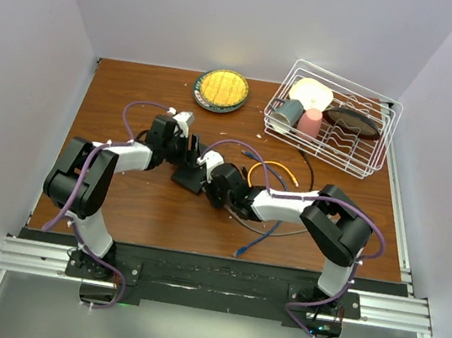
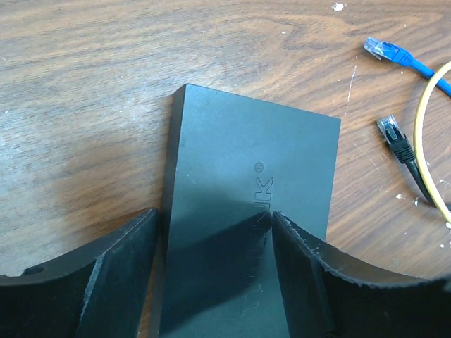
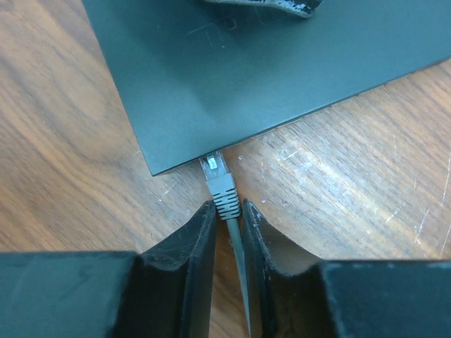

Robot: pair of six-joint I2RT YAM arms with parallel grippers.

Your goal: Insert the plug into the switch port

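The switch is a flat black box [image 1: 189, 177] lying on the wooden table between both arms. In the left wrist view my left gripper [image 2: 215, 217] is open over the box [image 2: 246, 169], one finger beside its left edge and the other above its top face. In the right wrist view a grey plug [image 3: 219, 180] meets the box's [image 3: 268, 63] near edge, its clear tip just under the rim. The switch port itself is hidden there. My right gripper [image 3: 228, 205] is shut on the plug's ribbed boot, with the grey cable running back between the fingers.
Loose beside the switch lie a blue plug [image 2: 384, 49], a black plug [image 2: 392, 132] and a yellow cable [image 2: 421, 134]. A round yellow-centred plate [image 1: 222, 89] sits at the back. A white wire rack [image 1: 372, 161] with cups stands back right. A blue cable [image 1: 254, 240] trails toward the front edge.
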